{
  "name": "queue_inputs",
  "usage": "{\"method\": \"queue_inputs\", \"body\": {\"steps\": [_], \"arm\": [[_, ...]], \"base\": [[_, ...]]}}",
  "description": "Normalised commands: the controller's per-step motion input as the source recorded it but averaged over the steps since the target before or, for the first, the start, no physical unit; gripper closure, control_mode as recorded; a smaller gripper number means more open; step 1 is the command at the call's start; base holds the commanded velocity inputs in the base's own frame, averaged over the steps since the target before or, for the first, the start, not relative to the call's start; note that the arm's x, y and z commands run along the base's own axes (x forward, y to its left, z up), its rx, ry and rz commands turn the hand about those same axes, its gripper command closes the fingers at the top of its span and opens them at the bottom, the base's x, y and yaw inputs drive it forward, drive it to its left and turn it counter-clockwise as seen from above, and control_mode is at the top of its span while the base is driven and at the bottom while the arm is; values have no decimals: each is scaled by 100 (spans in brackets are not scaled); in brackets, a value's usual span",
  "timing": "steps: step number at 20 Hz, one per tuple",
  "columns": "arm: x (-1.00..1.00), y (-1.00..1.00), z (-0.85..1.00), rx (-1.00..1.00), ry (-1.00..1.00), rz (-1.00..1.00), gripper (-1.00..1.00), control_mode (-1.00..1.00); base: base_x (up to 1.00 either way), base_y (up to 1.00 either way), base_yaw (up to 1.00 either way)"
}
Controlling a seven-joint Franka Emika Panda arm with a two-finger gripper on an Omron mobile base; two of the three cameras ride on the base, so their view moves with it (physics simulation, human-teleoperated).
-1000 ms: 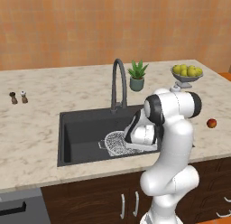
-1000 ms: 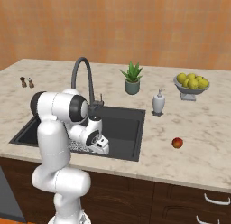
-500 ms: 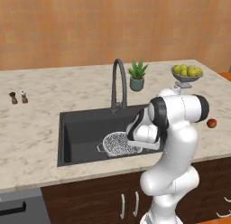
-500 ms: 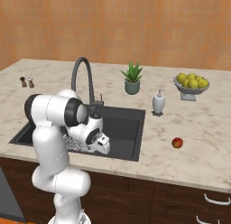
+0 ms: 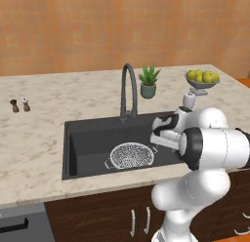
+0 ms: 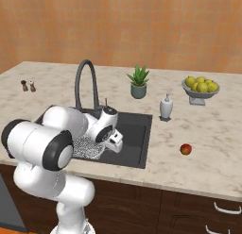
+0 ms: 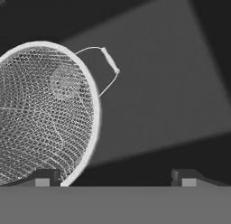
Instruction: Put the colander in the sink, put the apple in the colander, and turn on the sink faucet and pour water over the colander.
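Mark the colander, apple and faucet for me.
colander (image 5: 131, 155), left base view, middle of the mesh bowl.
apple (image 6: 185, 149), right base view, centre of the fruit.
faucet (image 5: 133, 92), left base view, upright part of the gooseneck.

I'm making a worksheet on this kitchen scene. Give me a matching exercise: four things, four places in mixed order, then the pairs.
Things:
1. colander
2. apple
3. potted plant
4. fruit bowl

Places:
A. counter, right of the sink, in front
B. far right of the counter, at the back
C. on the sink floor
D. behind the sink, right of the faucet

Pairs: 1-C, 2-A, 3-D, 4-B
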Motion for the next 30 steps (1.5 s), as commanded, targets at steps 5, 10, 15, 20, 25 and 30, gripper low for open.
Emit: {"method": "queue_inputs", "body": {"steps": [5, 10, 15, 20, 25, 30], "arm": [[0, -54, 100, 8, 0, 0, -100, -100], [-17, -52, 94, -1, 0, 0, -100, -100], [-27, -73, 29, -14, 0, 0, -100, -100], [-22, -90, 9, -13, 0, 0, -100, -100], [-21, -88, 4, -5, 0, 2, -100, -100], [-14, -74, 0, -2, 0, 1, -100, -100]], "base": [[0, 0, 0], [0, 0, 0], [0, 0, 0], [0, 0, 0], [0, 0, 0], [0, 0, 0]]}}
